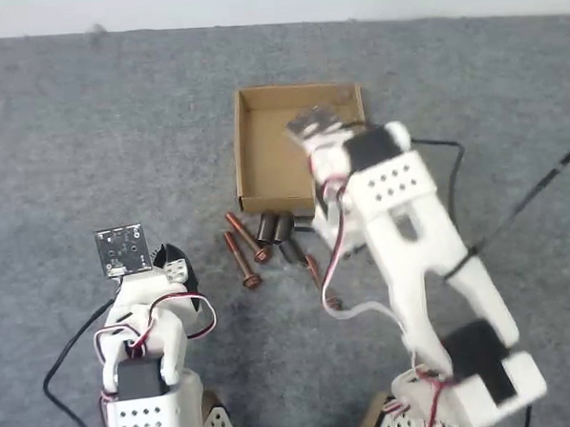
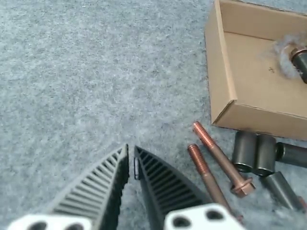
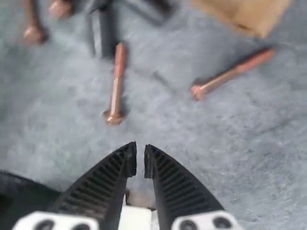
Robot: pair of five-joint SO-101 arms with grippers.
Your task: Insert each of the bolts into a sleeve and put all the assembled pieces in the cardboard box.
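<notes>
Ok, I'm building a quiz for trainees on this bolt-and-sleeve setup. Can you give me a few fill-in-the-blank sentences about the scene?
1. The loose bolts and sleeves lie just outside the cardboard box, on the grey ____.
2. The sleeves are dark, while the bolts are ____-coloured.
3. The left gripper and the right gripper both have their jaws ____, holding nothing.

Missing words: carpet; copper; shut.
</notes>
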